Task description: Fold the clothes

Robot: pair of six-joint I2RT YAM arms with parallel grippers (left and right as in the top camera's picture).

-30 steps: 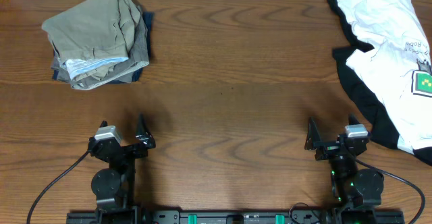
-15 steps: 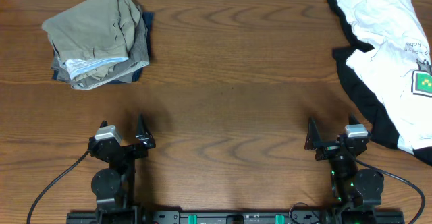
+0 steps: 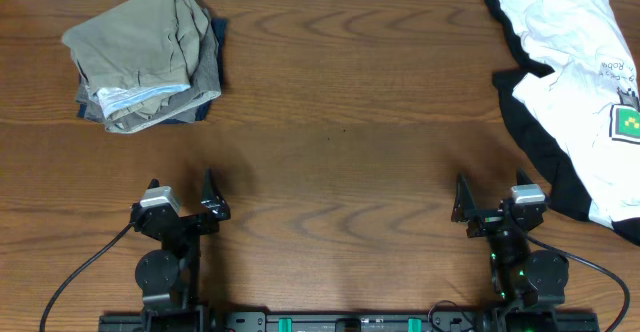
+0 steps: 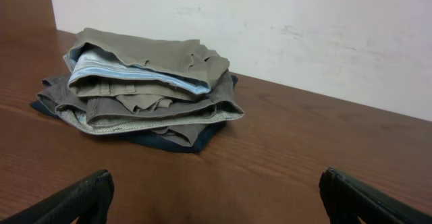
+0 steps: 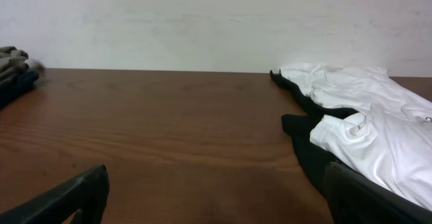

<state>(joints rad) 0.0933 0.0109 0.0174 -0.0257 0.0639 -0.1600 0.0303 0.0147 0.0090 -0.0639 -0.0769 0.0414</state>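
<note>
A stack of folded clothes, khaki on top over grey and navy pieces, lies at the far left of the table; it also shows in the left wrist view. A crumpled white and black T-shirt with a green print lies unfolded at the far right, and also shows in the right wrist view. My left gripper is open and empty near the front edge, well short of the stack. My right gripper is open and empty, just left of the shirt's black hem.
The brown wooden table spreads between the stack and the shirt. A pale wall stands behind the far edge. Cables run from both grippers at the front edge.
</note>
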